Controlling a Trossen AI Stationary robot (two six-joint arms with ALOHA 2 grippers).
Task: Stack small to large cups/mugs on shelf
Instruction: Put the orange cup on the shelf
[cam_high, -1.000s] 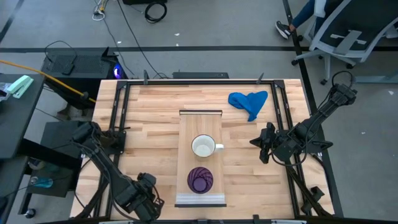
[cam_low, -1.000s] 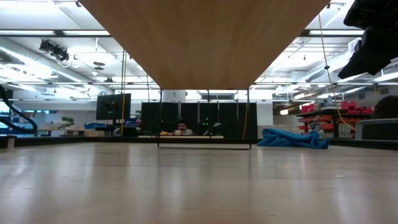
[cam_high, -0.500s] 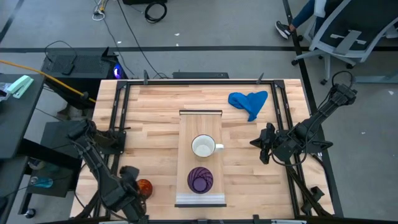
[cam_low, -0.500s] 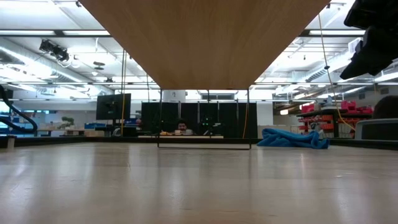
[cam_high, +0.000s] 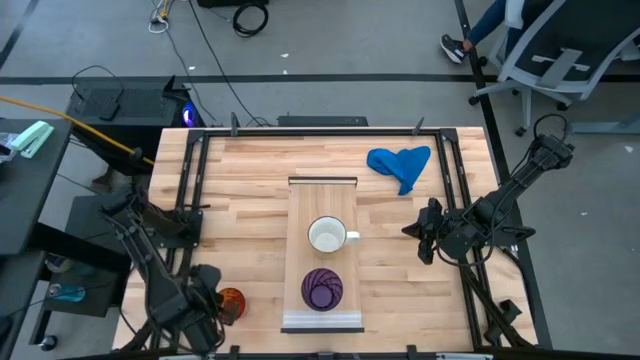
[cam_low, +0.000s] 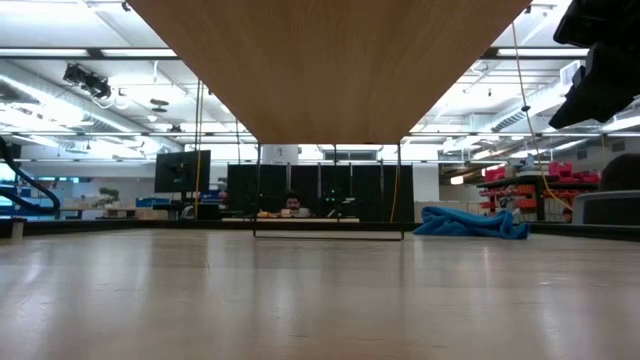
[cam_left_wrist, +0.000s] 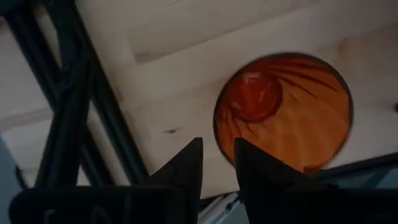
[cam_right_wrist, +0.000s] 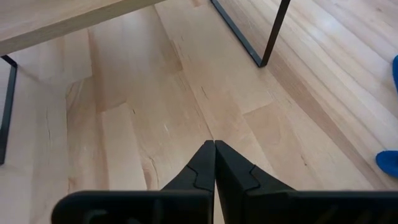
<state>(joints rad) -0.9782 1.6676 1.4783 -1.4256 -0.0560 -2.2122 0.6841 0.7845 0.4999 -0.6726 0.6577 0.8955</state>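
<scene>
Two cups already on the light wooden shelf (cam_high: 322, 205), we have pulled our left tool (cam_high: 208, 306), fingers narrowly parted, back off the orange ribbed cup (cam_high: 231, 301), leaving it unstacked; right tool (cam_high: 424, 232) waits shut.

My left gripper (cam_high: 205, 305) is pulled back toward the table's near left corner, away from the shelf (cam_high: 322, 200); a second ago it sat closer in, covering the orange cup (cam_high: 231, 302). That cup is uncovered now, standing on the table just beside my fingertips on the shelf side, its open mouth showing past my fingers (cam_left_wrist: 186, 168). My fingers stand a little closer together than before, with a narrow gap between them.
</scene>
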